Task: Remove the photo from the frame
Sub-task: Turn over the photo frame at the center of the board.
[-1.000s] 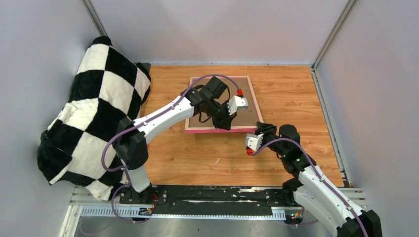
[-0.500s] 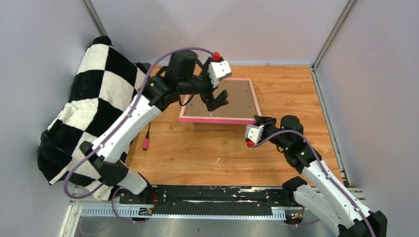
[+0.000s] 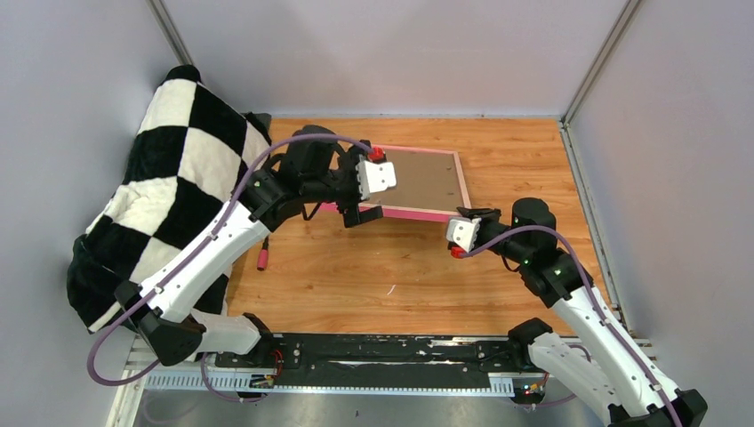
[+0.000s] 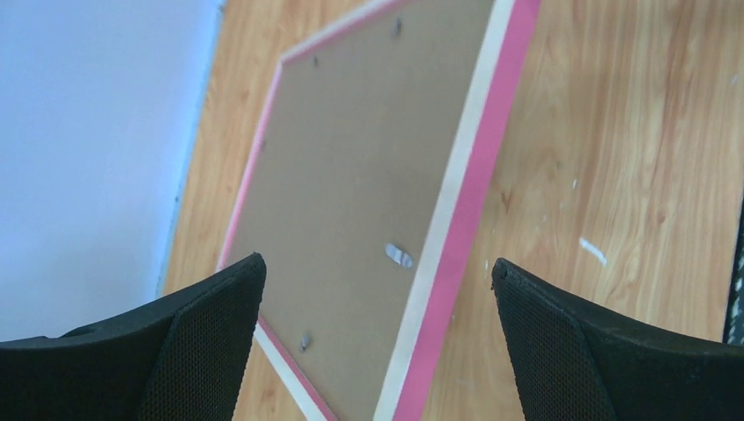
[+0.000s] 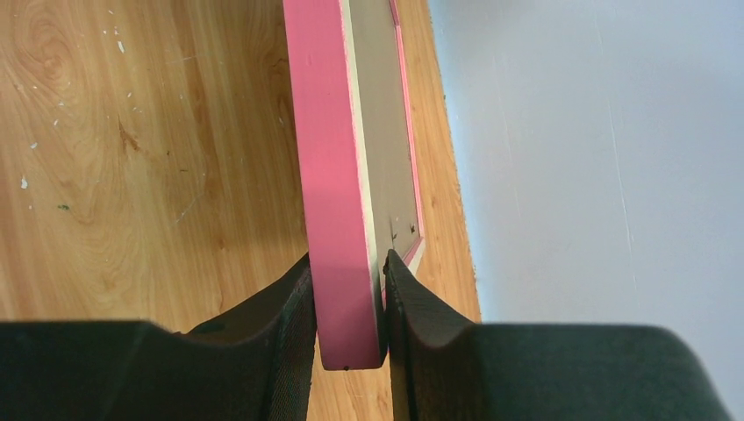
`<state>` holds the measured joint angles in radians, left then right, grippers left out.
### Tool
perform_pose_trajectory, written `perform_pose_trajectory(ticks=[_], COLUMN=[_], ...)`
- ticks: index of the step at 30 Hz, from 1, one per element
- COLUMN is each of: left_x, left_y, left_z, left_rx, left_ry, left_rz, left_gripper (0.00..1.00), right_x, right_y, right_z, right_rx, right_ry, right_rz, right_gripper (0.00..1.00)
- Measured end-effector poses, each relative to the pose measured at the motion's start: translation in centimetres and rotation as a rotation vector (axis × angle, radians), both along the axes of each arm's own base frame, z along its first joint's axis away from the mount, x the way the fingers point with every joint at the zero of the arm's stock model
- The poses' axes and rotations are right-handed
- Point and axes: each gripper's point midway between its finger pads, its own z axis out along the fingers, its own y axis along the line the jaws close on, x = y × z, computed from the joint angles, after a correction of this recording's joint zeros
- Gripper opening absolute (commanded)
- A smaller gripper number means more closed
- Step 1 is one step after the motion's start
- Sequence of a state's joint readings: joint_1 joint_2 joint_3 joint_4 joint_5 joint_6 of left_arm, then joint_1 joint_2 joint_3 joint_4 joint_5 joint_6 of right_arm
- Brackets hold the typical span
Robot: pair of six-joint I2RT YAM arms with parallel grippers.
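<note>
Photo: out of sight, presumably face down under the backing board (image 3: 422,176) inside the frame (image 3: 418,214).
Right gripper (image 5: 351,298): nearest to us, clenched on the frame's near right corner, one finger on each face of the pink edge.
Left gripper (image 4: 377,267): jaws released and spread wide, hovering over the frame's left end, touching nothing.
Frame position: on the far half of the table (image 3: 356,276), back side up. Its near edge looks lifted, though I cannot be sure.
Backing board: seated in the frame, small metal tabs (image 4: 399,256) showing along its rim.
Step in hand: I'd call it early, with the frame pinned and the back not yet opened.
Next move: the free gripper probably has to go to the frame's near edge and take hold of it. That calls for a firm grip while the other keeps the corner from sliding.
</note>
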<state>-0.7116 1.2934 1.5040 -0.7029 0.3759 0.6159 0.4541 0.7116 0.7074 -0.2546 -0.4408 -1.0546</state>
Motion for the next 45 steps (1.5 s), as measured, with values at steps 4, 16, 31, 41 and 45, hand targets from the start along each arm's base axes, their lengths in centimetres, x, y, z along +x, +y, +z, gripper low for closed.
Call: perform_pose_trajectory(ticks=[4,16,31,41,45], left_x=[0.2,0.6,2.2,1.7,1.7], left_y=[0.8,1.2,1.7,1.4,1.3], left_z=[-4.5,-8.0,-9.8,-9.5,-8.6], left_rx=[0.150,0.328,0.403,0.445,0.425], left_ry=[-0.031,-0.158,-0.262,-0.270,-0.261], left_rz=[0.001,0.025,0.084,0.022,0.027], left_gripper=[1.00,0.99,0.11,0.00,0.00], right_x=[-0.1,-0.3,-1.4,-1.7,-2.0], right_y=[0.0,0.1,0.7,0.5,0.4], right_z=[-0.1,-0.1,1.8,1.4,1.1], right_rx=[0.007,0.023,0.076,0.068,0.051], right_ry=[0.016,0.035,0.068,0.092,0.094], right_rz=[-0.004,-0.008,0.026,0.023,0.034], right_gripper=[0.00,0.00,0.00,0.75,0.90])
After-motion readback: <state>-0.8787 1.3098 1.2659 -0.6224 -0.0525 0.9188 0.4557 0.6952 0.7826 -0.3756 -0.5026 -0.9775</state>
